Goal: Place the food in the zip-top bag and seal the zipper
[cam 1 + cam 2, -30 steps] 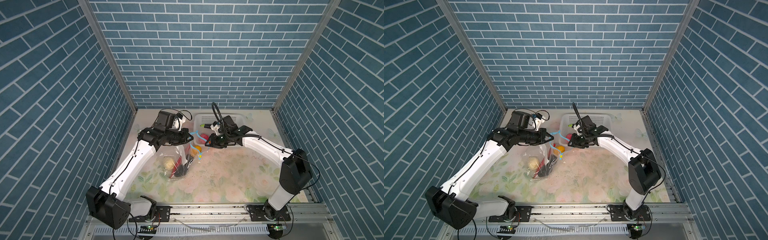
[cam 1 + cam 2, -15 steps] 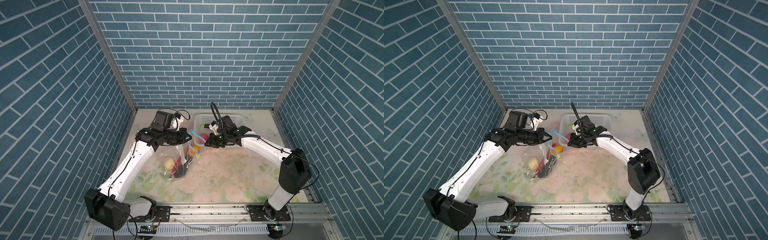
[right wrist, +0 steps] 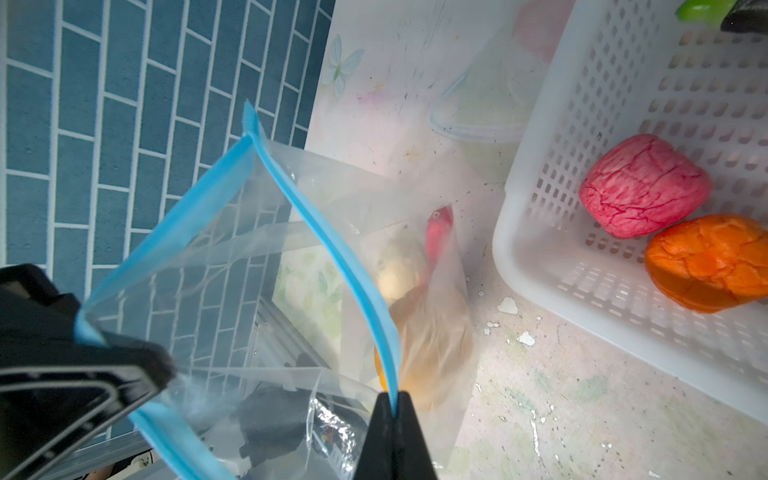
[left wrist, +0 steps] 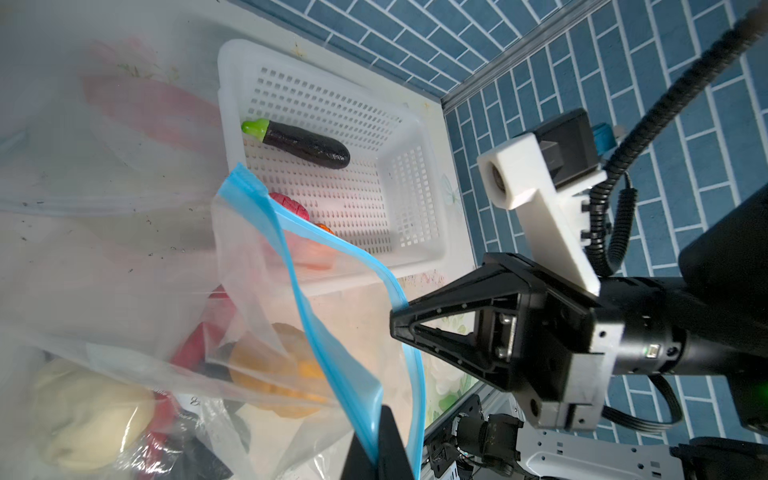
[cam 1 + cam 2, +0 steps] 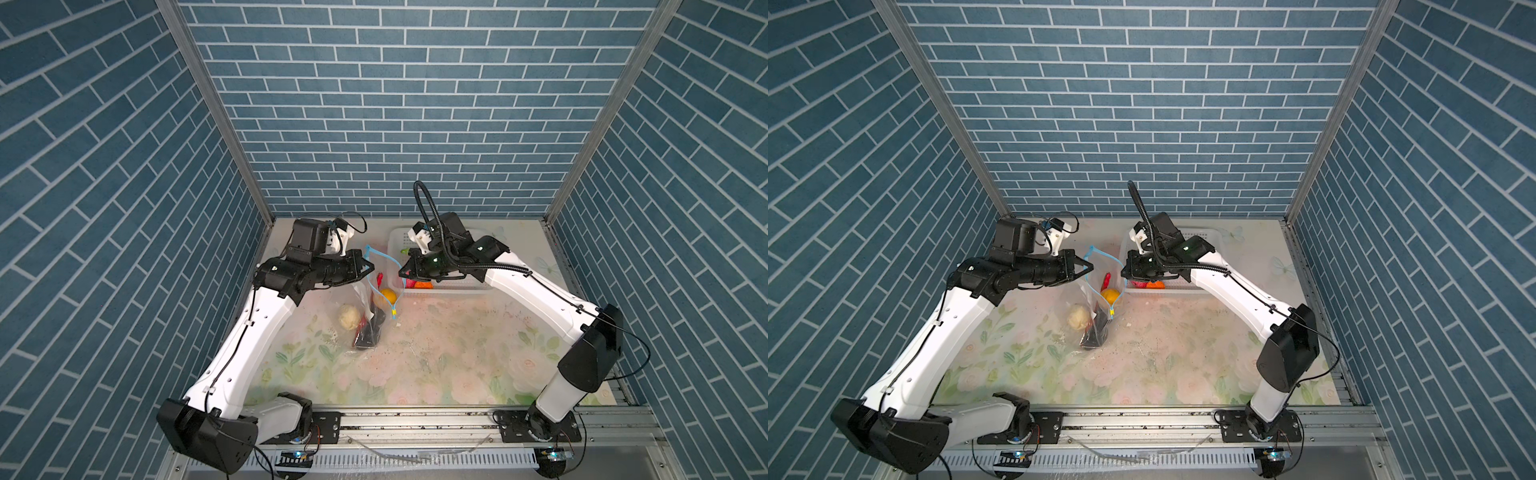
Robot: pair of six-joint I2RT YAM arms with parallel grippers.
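Two lips of the thin light-blue zipper strip [image 4: 309,324] sit clamped in our left gripper [image 5: 366,267] and right gripper [image 5: 401,274]; we hold the clear crinkly plastic bag [image 3: 232,257] open beside the white perforated basket [image 5: 453,288].

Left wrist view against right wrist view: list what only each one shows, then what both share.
Only the left wrist view: the whole eggplant lying in the basket, and the right gripper seen from outside, shut on the zipper.
Only the right wrist view: the left gripper seen from outside, shut on the zipper's other side, and the orange piece in full.
Both: the zip-top bag held open with food inside, and the pink ball in the basket.
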